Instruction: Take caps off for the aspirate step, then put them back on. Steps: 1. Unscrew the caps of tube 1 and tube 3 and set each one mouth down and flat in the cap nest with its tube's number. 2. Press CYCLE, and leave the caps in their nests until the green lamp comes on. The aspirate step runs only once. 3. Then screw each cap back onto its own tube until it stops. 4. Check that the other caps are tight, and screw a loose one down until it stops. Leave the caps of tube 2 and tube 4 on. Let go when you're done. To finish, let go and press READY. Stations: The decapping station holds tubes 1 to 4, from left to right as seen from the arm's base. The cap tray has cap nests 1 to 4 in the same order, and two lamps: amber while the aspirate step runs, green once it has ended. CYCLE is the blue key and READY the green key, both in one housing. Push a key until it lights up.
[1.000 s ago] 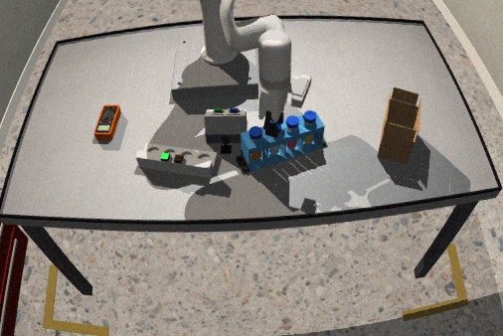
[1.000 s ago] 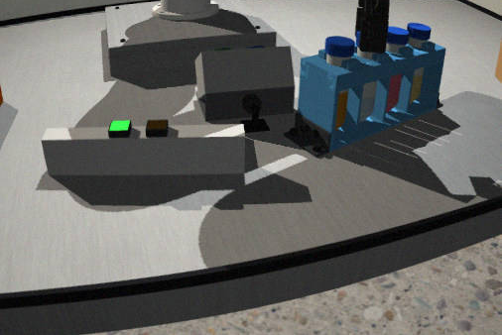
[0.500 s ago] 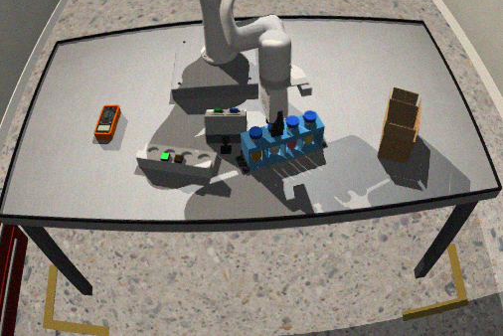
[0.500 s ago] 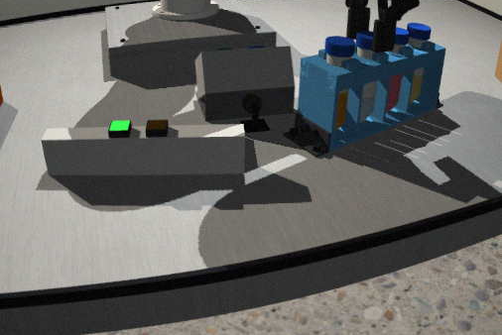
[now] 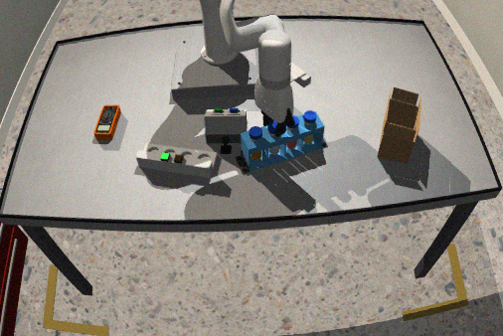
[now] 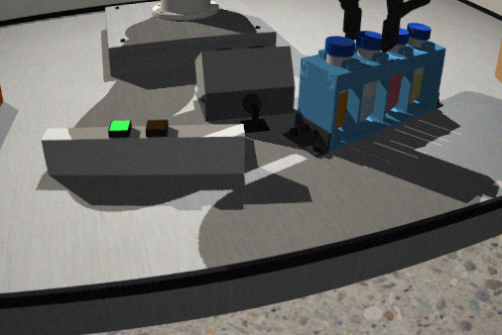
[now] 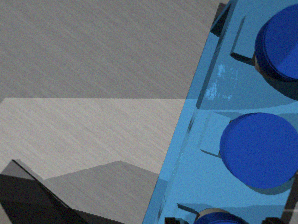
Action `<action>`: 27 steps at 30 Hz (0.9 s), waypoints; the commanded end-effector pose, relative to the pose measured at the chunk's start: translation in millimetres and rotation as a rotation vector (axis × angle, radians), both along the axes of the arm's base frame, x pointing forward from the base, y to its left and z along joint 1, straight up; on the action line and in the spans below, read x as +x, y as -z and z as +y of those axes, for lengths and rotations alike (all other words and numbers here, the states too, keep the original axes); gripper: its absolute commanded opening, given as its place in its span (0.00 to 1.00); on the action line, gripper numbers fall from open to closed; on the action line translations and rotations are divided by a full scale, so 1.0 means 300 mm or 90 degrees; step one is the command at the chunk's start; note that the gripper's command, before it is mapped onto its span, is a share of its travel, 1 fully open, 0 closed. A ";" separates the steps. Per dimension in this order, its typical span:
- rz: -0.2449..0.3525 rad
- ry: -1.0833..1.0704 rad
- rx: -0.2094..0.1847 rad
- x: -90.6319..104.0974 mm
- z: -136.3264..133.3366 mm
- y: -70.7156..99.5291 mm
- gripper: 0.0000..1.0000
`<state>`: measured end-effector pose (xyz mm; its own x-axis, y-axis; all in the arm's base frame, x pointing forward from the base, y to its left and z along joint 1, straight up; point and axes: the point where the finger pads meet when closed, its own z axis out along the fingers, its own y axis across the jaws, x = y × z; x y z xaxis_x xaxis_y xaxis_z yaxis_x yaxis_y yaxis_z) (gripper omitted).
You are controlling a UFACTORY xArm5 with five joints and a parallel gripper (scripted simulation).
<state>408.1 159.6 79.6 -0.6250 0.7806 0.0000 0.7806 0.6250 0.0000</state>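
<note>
End effector (image 5: 276, 125) first: from the top view it hangs straight down over the blue decapping station (image 5: 283, 151) on the counter (image 5: 348, 62), on the second cap from the cap tray's (image 5: 174, 167) side. Counting from the arm's base, I take that for tube 3's cap (image 5: 274, 125). All four tubes wear blue caps, and the nests look bare. The green lamp (image 5: 164, 156) glows, and the amber lamp (image 5: 178, 158) beside it is dark.

From the exterior view the two black fingers (image 6: 352, 17) straddle that cap, one on each side. They stand partly apart, loose about it, not clamped. I judge this to be a pause between turns while screwing the cap home.

From the wrist view I see the station's blue top and three cap discs. The fingers barely show at the bottom edge, so this view does not show how well they are centred.

What worries me:
- If the wrist turns before the fingers close, they will slip and the cap stays short of its stop.
- If they close off-centre, a finger could catch the neighbouring cap of tube 4 (image 6: 339, 46) and loosen it.
</note>
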 end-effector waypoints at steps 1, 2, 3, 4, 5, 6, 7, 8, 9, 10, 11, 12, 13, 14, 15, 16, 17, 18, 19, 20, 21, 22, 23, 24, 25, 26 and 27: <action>-0.003 -0.011 0.001 0.005 0.002 -0.005 0.00; -0.003 -0.011 0.001 0.005 0.002 -0.005 0.00; -0.003 -0.011 0.001 0.005 0.002 -0.005 0.00; -0.003 -0.011 0.001 0.005 0.002 -0.005 0.00; -0.003 -0.011 0.001 0.005 0.002 -0.005 0.00; -0.003 -0.011 0.001 0.005 0.002 -0.005 0.00; -0.003 -0.011 0.001 0.005 0.002 -0.005 0.00; -0.003 -0.011 0.001 0.005 0.002 -0.005 0.00; -0.003 -0.011 0.001 0.005 0.002 -0.005 0.00; -0.003 -0.011 0.001 0.005 0.002 -0.005 0.00; -0.003 -0.011 0.001 0.005 0.002 -0.005 0.00; -0.003 -0.011 0.001 0.005 0.002 -0.005 0.00; -0.003 -0.011 0.001 0.005 0.002 -0.005 0.00; -0.003 -0.011 0.001 0.005 0.002 -0.005 0.00; -0.003 -0.011 0.001 0.005 0.002 -0.005 0.00; -0.003 0.021 0.001 0.005 0.002 -0.005 0.00; -0.003 0.052 0.001 0.005 0.002 -0.005 0.00; -0.003 0.084 0.001 0.005 0.002 -0.005 0.00; -0.003 0.116 0.001 0.005 0.002 -0.005 0.00; -0.003 0.148 0.001 0.005 0.002 -0.005 0.00; -0.002 0.180 0.001 0.005 0.002 -0.005 0.00; -0.002 0.212 0.001 0.005 0.002 -0.004 0.00; -0.002 0.241 0.002 0.005 0.002 -0.004 0.00; -0.002 0.264 0.002 0.005 0.002 -0.004 0.00; -0.002 0.289 0.002 0.005 0.002 -0.004 0.00; -0.002 0.314 0.002 0.005 0.002 -0.004 0.00; -0.002 0.340 0.002 0.005 0.002 -0.004 0.00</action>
